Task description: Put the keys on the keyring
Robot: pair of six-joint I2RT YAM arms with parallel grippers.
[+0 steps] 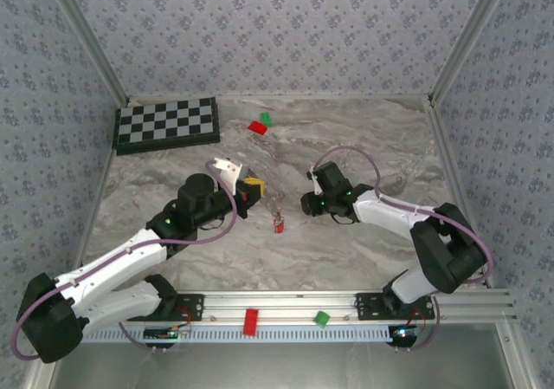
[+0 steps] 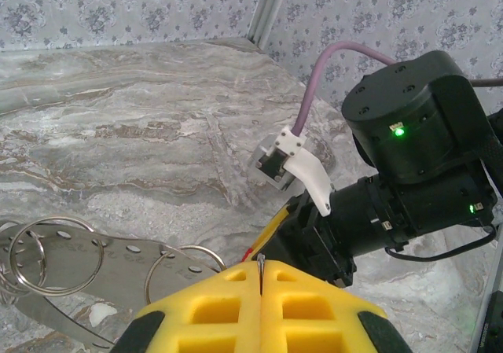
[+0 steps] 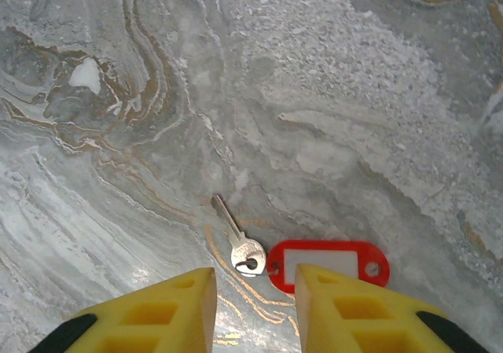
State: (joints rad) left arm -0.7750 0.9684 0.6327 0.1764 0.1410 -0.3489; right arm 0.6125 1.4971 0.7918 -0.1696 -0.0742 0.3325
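So the left gripper [image 2: 259,290] is clamped tight, probably on the keyring [image 2: 94,266]. The right gripper [image 3: 253,306] sits slightly parted, empty, above a key [image 3: 244,251] on the surface [image 3: 354,93].

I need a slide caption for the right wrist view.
Parted yellow fingers near a silver key with a red tag on the marble table.
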